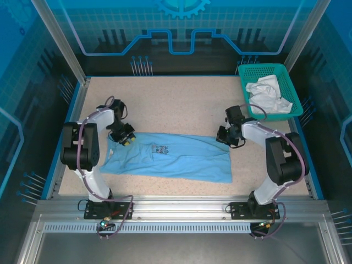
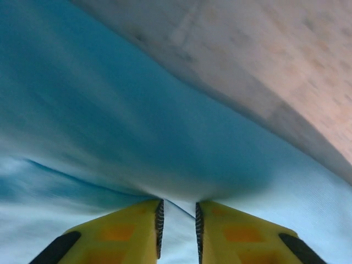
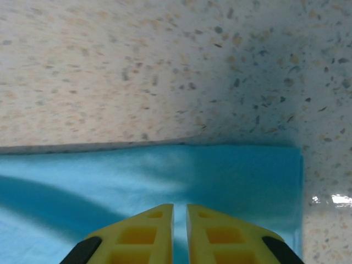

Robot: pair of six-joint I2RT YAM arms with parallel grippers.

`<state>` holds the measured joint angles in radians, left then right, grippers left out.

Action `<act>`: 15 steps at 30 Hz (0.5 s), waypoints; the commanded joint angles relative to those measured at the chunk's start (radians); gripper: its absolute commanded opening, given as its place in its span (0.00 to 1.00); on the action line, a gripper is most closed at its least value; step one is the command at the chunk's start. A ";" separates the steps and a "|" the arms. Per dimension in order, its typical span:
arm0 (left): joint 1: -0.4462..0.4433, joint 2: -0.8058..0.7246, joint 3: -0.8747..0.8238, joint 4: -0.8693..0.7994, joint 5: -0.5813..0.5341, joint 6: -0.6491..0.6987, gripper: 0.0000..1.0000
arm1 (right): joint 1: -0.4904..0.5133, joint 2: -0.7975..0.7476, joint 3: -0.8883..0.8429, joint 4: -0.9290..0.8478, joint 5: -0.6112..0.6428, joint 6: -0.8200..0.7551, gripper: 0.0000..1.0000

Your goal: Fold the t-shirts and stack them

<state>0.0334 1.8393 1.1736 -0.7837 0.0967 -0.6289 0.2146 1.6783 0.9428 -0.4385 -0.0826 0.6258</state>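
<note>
A light blue t-shirt (image 1: 176,159) with a small dark chest print lies spread across the near half of the table. My left gripper (image 1: 127,137) is at the shirt's upper left edge. In the left wrist view that gripper (image 2: 179,204) is part open around a fold of the blue cloth (image 2: 110,110), which rises from the fingertips. My right gripper (image 1: 226,137) is at the shirt's upper right corner. In the right wrist view that gripper (image 3: 180,206) has its fingers almost together, with a thin strip of the blue cloth (image 3: 165,170) between them. A white t-shirt (image 1: 267,94) lies crumpled in the basket.
The teal mesh basket (image 1: 264,67) stands at the back right corner of the speckled table (image 1: 176,99). Blue rails and panel walls border the table on the left, right and back. Bare tabletop (image 3: 165,66) lies just beyond the shirt's far edge.
</note>
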 commanded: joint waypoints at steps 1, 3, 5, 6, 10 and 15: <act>0.076 -0.001 -0.021 -0.037 -0.159 -0.010 0.30 | -0.026 0.019 0.002 -0.057 0.043 0.042 0.15; 0.110 0.004 -0.041 -0.039 -0.173 -0.013 0.31 | -0.040 0.014 -0.001 -0.055 0.071 0.080 0.16; 0.126 0.013 -0.044 -0.043 -0.175 -0.016 0.30 | -0.052 0.021 0.005 -0.065 0.103 0.110 0.18; 0.128 0.012 -0.043 -0.045 -0.184 -0.017 0.30 | -0.059 0.025 0.011 -0.069 0.105 0.120 0.18; 0.131 -0.017 -0.043 -0.030 -0.167 -0.028 0.37 | -0.106 0.039 0.009 -0.047 0.069 0.139 0.18; 0.131 -0.103 0.022 -0.017 -0.038 -0.014 0.60 | -0.108 -0.041 -0.013 0.011 0.042 0.113 0.23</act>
<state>0.1490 1.8153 1.1564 -0.7959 0.0128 -0.6460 0.1143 1.6924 0.9436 -0.4469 -0.0605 0.7395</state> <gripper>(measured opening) 0.574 0.215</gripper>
